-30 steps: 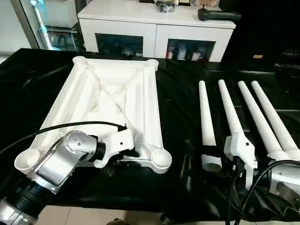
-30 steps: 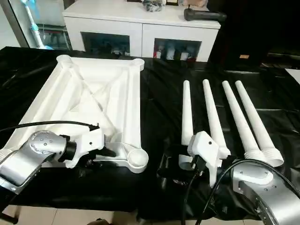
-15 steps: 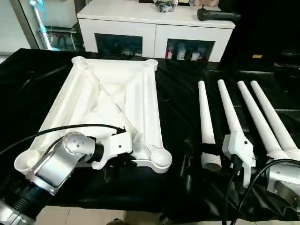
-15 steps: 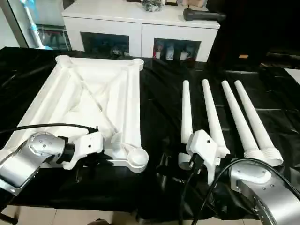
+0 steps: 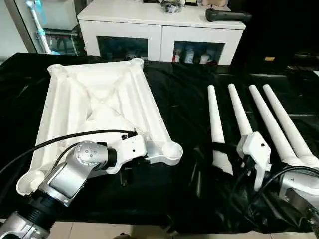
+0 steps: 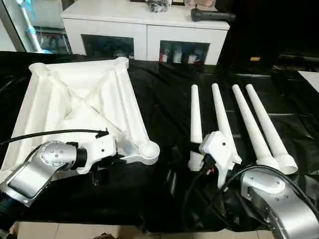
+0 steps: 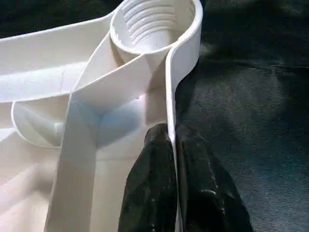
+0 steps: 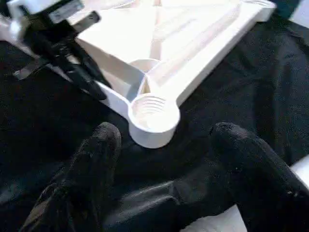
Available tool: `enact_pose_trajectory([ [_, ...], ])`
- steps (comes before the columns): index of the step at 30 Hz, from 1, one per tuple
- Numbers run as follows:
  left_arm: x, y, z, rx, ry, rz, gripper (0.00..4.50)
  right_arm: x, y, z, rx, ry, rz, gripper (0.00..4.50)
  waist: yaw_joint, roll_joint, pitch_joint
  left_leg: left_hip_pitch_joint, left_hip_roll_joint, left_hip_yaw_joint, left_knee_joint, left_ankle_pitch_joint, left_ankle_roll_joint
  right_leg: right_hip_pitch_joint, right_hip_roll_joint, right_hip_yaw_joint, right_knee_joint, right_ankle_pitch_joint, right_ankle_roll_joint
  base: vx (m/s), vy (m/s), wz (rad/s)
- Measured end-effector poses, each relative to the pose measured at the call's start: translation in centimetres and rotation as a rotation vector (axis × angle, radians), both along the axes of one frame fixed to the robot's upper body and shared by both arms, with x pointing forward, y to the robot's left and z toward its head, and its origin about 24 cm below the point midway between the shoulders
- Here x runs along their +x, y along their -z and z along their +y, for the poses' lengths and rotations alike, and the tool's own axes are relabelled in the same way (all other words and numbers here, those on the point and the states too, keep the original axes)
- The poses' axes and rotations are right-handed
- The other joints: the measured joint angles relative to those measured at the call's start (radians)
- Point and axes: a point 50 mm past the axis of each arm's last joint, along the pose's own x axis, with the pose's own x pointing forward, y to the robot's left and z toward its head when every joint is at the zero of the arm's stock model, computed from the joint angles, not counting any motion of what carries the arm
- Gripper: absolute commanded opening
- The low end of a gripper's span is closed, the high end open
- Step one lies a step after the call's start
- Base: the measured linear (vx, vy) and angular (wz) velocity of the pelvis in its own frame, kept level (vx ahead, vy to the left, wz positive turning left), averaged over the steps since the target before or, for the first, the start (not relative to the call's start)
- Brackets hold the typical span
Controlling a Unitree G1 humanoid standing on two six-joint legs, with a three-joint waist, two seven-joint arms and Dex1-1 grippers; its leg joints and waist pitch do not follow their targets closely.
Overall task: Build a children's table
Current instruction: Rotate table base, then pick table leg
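Left jaws: the left gripper (image 7: 172,159) is pinching the thin rim wall of the tabletop (image 5: 94,99), one finger inside and one outside, closed down on it just below the near corner socket (image 7: 154,24).
Right jaws: the right gripper (image 8: 164,159) is standing wide apart and holding nothing, hovering over the black cloth (image 5: 189,109) with that same socket at its twelve o'clock.
Tabletop: it is lying ribbed side up at about ten o'clock of the head view, skewed, with its near right corner swung toward the centre.
Legs: the four legs (image 5: 249,124) are lying side by side at about three o'clock, thin ends pointing to twelve, well apart from the tabletop; the right arm is covering the thick end of the second one.
Cabinet: the white cabinet (image 5: 159,25) is standing at twelve o'clock behind the table.
Risk, slip: the grip is sitting on a thin smooth edge, so a pull or twist could let the wall slide out of the fingers.
Risk, cloth: dragging the tabletop could bunch the loose cloth and nudge the legs out of line.
Risk, right arm: reaching for a leg could roll its neighbours, since they are lying close together.
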Motion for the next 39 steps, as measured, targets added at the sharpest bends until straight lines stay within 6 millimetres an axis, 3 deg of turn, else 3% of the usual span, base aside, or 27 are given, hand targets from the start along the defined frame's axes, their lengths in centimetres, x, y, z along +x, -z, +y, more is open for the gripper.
enact_pose_trajectory([
  [10, 0.4, 0.1, 0.2, 0.009, -0.021, -0.027, 0.06, 1.0, -0.3, -0.2, 0.022, 0.097, -0.017, 3.31, -0.001, 0.000, 0.000, 0.001, 0.000, 0.000, 0.000, 0.000, 0.000, 0.000, 0.000, 0.000, 0.001, 0.000, 0.000, 0.000, 0.000, 0.00],
  [11, 0.4, 0.1, 0.2, 0.009, -0.022, -0.028, 0.48, 1.1, -0.3, -0.2, 0.023, 0.104, -0.019, 3.31, -0.001, 0.000, 0.000, 0.001, 0.000, 0.000, 0.000, 0.000, 0.000, 0.000, 0.000, 0.000, 0.001, 0.000, 0.000, 0.000, 0.000, 0.00],
  [16, 0.7, -0.2, 1.1, -0.041, -0.139, -0.012, 0.85, 1.7, -0.9, -0.4, 0.045, 0.148, -0.031, 3.31, -0.003, -0.001, 0.001, 0.001, 0.000, 0.000, 0.000, 0.000, 0.000, -0.001, 0.000, 0.000, 0.001, 0.000, 0.000, 0.000, 0.000, 0.00],
  [19, 0.8, -1.8, 1.7, -0.063, -0.154, -0.066, 1.03, 1.8, -1.0, -0.5, 0.044, 0.159, -0.035, 3.31, 0.005, -0.002, 0.001, 0.000, 0.000, 0.000, 0.000, 0.000, 0.000, 0.000, 0.000, 0.000, 0.000, 0.000, 0.000, 0.000, 0.000, 0.00],
  [29, -1.3, -3.5, 2.0, -0.106, -0.083, -0.032, 1.91, 3.1, -1.6, -0.4, 0.064, 0.217, -0.002, 4.17, 0.007, -0.006, 0.002, 0.000, 0.000, 0.001, 0.000, 0.000, 0.000, -0.001, 0.000, 0.001, 0.000, 0.000, 0.000, 0.000, 0.000, 0.00],
  [34, -2.1, -4.5, 1.0, -0.167, -0.036, -0.032, 2.36, 5.5, -0.9, -1.9, 0.014, 0.462, 0.113, 4.50, 0.009, -0.006, 0.002, 0.000, 0.000, 0.002, 0.000, 0.000, -0.001, -0.001, 0.000, 0.001, 0.001, 0.000, -0.001, 0.000, 0.000, 0.00],
  [37, -2.2, -4.6, 0.2, -0.213, -0.029, -0.028, 2.53, 6.3, -0.8, -2.1, -0.035, 0.535, 0.199, 4.50, 0.006, -0.006, 0.002, 0.001, 0.000, 0.002, 0.000, 0.001, -0.001, -0.001, 0.000, 0.002, 0.002, 0.000, -0.001, 0.000, 0.000, 0.00],
  [39, -2.4, -5.0, -0.7, -0.256, -0.005, -0.030, 2.88, 6.5, -0.6, -2.0, -0.048, 0.558, 0.236, 4.50, 0.006, -0.007, 0.002, 0.000, 0.000, 0.002, 0.000, 0.001, -0.002, -0.001, 0.000, 0.002, 0.002, 0.000, 0.000, 0.000, 0.000, 0.00],
])
